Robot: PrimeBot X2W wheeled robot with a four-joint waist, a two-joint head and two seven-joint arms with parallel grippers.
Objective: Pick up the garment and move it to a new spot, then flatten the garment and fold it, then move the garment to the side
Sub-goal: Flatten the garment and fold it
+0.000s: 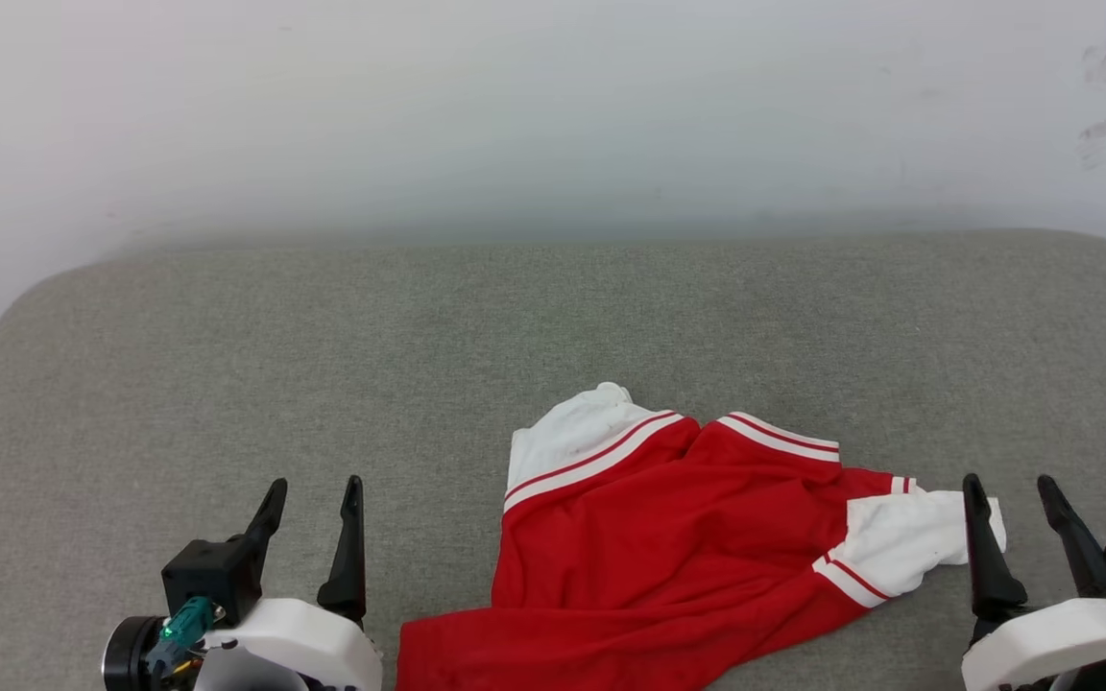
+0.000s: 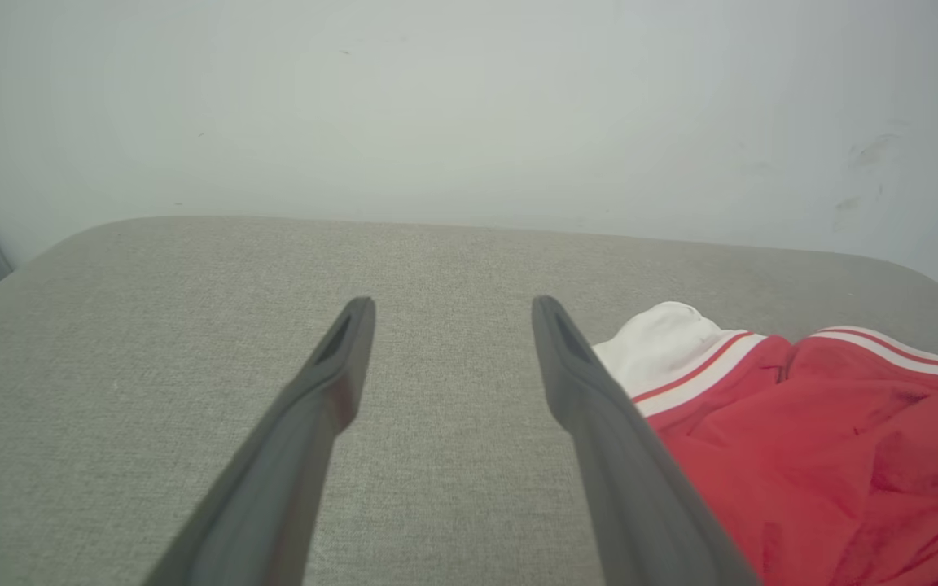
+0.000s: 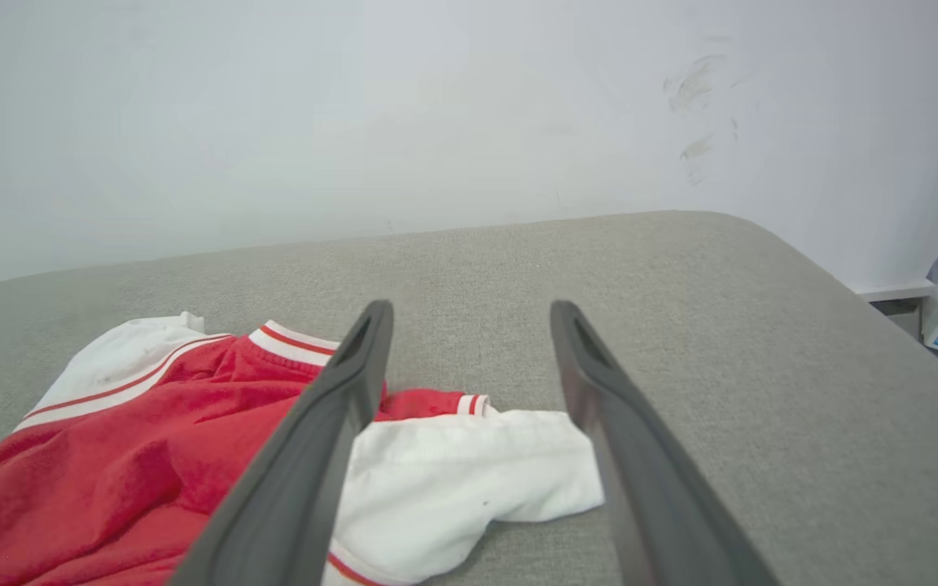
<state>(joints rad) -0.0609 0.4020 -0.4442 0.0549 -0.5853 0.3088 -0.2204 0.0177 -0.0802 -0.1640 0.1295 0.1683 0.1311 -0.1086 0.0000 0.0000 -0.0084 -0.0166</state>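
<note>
Jersey (image 1: 649, 566) lies bunched on the grey cushion (image 1: 227, 365), near its front edge and right of centre. The left gripper (image 1: 314, 485) and right gripper (image 1: 1007, 480) both stand spread and empty. Best to pinch 2 well-separated edges, the right taking the white sleeve (image 3: 469, 464) between its fingers. The hem is cut off below, and folds hide the lower layers.

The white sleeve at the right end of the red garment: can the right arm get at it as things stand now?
Probably yes. The right pincer stands open beside the white sleeve, whose end shows between its fingers in the right wrist view, and nothing lies over it.
</note>
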